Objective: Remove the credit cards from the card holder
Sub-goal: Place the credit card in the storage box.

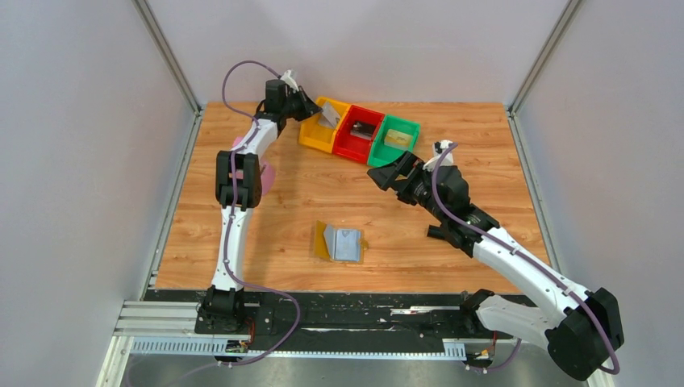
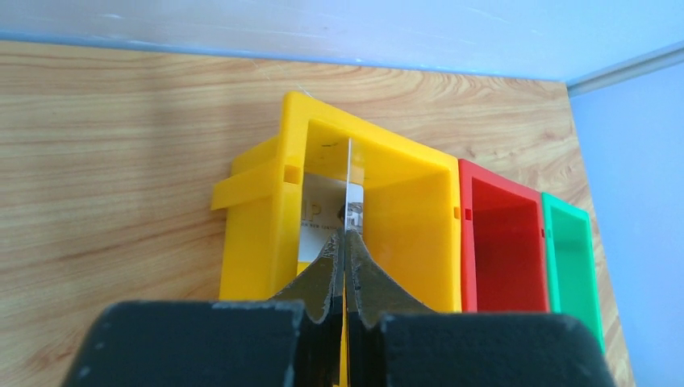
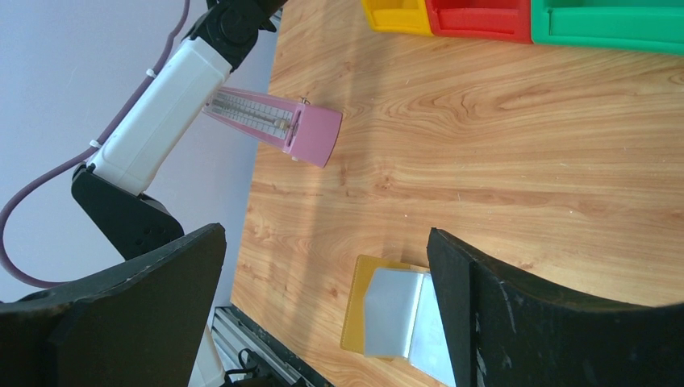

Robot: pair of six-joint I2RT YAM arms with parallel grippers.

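**Clerk:** Item 1, card holder. Location?

**Checker:** Near the front edge of the counter, midway across. It lies open and flat with the light blue lining up and a mustard flap folded out on its left. Both end effectors are well apart from it.

**Clerk:** Axis?

**Checker:** The long axis runs roughly left to right across the counter, slightly skewed. The fold runs near to far.

**Clerk:** Item 2, silver-grey card?

**Checker:** Clenched in the left end effector, over the yellow bin, the leftmost in a row of 3. In the left wrist view the card stands on edge, thin edge toward the camera. Its long axis runs out from the fingertips and down into the bin. In the top view it leans.

**Clerk:** Items 3 and 4?

**Checker:** A dark grey card sits in the red bin and a golden card in the green bin. Both appear to lie flat, though they are small in the top view.

**Clerk:** Right end effector?

**Checker:** Released, jaws wide with nothing between them. It hangs over bare counter just on the near side of the green bin.

**Clerk:** Progress?

**Checker:** Judged late. 3 cards are binned, one of them in the yellow bin, and 1 is poised for release. What is left is to let that card go. Whether the holder's pockets hide another card, I cannot tell from these views.
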